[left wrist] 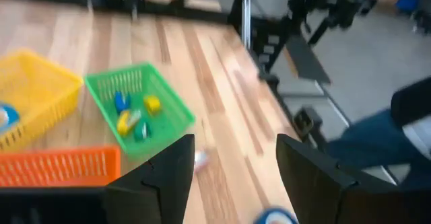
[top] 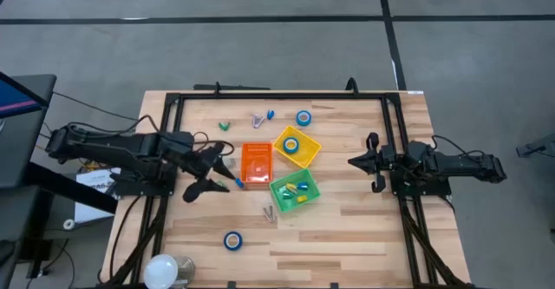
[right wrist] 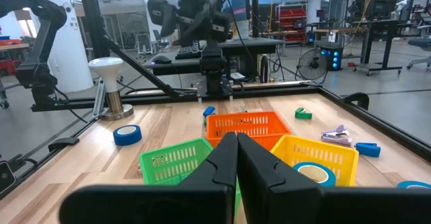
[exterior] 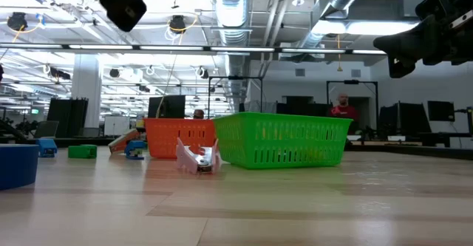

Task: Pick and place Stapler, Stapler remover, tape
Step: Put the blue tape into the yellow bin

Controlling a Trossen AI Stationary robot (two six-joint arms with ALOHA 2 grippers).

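Hovering my left claw (top: 227,174) half-open and empty beside the orange slotted plastic bin (top: 257,164), left of centre.
I am judging a pick comes next: perhaps the small blue item (top: 239,183) just beside it.

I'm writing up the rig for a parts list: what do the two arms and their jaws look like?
Both arms are dark, near black, built of jointed segments with thin cables along them. The left gripper and right gripper each end in two flat, black, wedge-shaped jaws. No markings can be made out.
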